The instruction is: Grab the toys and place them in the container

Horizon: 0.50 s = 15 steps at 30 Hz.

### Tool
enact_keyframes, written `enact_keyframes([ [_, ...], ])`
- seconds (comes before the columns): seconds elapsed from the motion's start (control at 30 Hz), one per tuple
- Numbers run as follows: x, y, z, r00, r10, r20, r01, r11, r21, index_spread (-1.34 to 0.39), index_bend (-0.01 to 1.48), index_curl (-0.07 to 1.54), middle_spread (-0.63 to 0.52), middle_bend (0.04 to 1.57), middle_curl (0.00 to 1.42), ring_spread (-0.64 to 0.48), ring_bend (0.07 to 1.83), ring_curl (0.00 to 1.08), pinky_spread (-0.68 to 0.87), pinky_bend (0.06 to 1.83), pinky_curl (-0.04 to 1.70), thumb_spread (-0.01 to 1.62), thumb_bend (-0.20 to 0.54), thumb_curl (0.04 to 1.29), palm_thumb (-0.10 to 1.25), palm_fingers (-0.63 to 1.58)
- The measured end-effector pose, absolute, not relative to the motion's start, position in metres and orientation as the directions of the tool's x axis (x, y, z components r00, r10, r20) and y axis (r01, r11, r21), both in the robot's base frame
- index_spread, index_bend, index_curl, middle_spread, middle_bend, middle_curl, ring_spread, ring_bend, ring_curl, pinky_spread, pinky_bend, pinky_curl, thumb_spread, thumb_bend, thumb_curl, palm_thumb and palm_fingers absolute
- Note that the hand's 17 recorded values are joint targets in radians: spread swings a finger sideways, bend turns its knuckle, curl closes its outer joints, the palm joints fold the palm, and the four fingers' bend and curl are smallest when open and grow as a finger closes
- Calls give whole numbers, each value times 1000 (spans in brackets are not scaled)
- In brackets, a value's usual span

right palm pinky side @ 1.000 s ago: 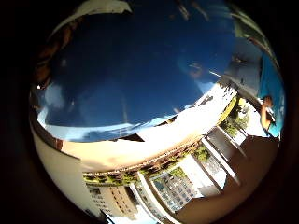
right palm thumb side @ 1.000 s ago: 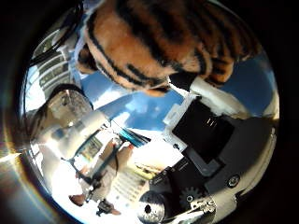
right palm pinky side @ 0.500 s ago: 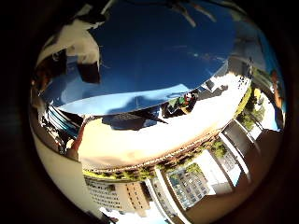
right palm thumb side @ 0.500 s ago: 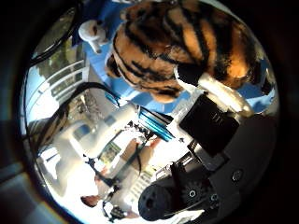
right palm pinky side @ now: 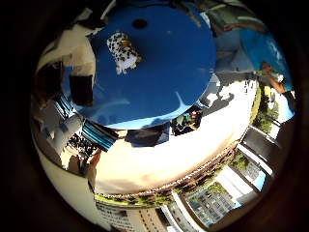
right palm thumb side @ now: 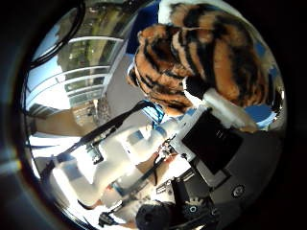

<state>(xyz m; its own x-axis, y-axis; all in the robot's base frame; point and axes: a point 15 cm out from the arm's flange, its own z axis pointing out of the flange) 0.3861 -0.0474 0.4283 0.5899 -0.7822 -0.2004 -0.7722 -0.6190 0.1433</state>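
Right thumb side palm view: my hand (right palm thumb side: 216, 143) grips the tiger toy (right palm thumb side: 211, 57), now lifted off the blue table (right palm pinky side: 169, 72); spotted toy (right palm pinky side: 123, 50) remains at eleven o'clock in the right little finger side palm view.

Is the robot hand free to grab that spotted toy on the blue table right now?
Probably not: the robot hand holds a tiger toy, and the spotted toy lies on the blue table well away.
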Motion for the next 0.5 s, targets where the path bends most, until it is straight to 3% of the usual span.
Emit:
enact_keyframes([
  [0.3, 417, 134, 449, 610, -773, -176, -789, -612, -52, -1251, 654, 1061, -258, 1318, 1153, -141, 1565, 892, 120, 1686, 846, 1078, -13, 834, 987, 718],
  [0.5, 454, 229, 409, 615, -772, -161, -788, -606, -109, -1261, 632, 1162, -248, 1338, 1151, -141, 1586, 887, 116, 1693, 859, 1061, -17, 853, 980, 709],
])
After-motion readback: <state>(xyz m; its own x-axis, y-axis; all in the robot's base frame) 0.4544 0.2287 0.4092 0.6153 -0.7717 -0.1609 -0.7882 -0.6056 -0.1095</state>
